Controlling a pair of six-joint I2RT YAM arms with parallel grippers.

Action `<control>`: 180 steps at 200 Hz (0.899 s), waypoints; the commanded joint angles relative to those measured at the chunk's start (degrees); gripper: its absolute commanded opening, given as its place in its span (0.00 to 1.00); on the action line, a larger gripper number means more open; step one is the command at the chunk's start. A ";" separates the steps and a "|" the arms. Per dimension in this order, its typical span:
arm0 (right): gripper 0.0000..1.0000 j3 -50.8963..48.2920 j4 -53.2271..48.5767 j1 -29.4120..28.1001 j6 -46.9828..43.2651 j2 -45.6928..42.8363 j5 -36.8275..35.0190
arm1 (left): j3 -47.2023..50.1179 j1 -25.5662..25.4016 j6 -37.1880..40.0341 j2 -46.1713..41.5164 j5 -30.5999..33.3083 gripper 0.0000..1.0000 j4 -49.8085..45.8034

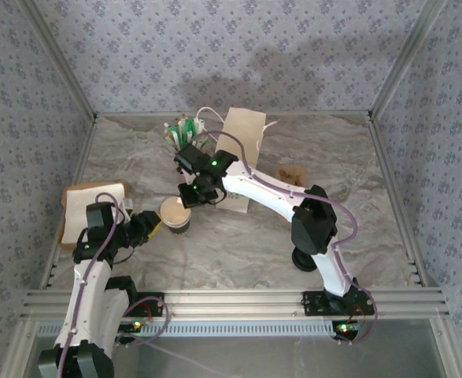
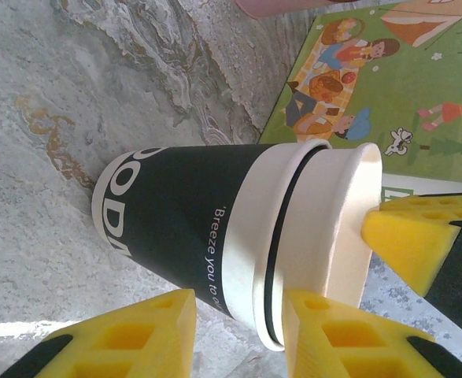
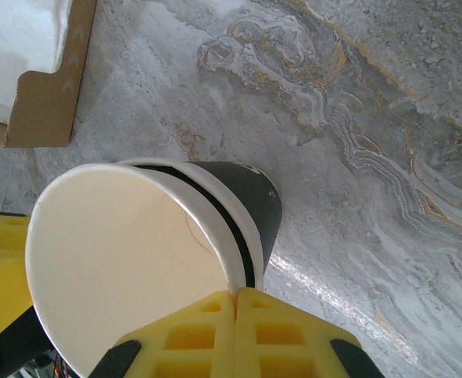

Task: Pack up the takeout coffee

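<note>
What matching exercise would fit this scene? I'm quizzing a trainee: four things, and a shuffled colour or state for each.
Things:
1 outer cup
2 inner cup
3 right gripper
4 cartoon picture

Colour or state:
A green
B shut on a rim
C dark
D cream-white

Pairs: 1-C, 2-D, 3-B, 4-A

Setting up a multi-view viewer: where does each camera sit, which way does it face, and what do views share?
Top external: above and behind the bases, facing down at the table; both arms, left gripper and right gripper show.
Left wrist: low, rolled sideways, facing the side of the paper cup; its yellow fingers at the bottom.
Right wrist: above the cup, facing down into it; its fingers pinch the rim.
Shared: all three see the cup.
</note>
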State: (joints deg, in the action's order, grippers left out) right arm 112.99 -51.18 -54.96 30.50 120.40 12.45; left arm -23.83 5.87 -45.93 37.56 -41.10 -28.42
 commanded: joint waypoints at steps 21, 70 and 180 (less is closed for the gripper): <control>0.00 -1.34 1.86 0.46 1.71 -3.11 3.97 | -0.15 -0.27 1.23 0.23 -0.21 0.31 1.03; 0.00 -1.37 1.92 0.65 2.02 -3.77 3.91 | -0.14 -0.29 1.67 0.10 0.73 0.29 0.26; 0.00 -0.77 1.55 0.56 2.93 -5.73 1.73 | -0.75 -0.30 1.64 -0.88 1.50 0.31 -0.96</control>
State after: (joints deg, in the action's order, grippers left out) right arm 111.61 -49.04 -54.39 32.62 118.26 14.96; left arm -23.83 5.87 -45.50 37.54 -39.72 -28.49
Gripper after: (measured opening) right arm 0.064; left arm 0.304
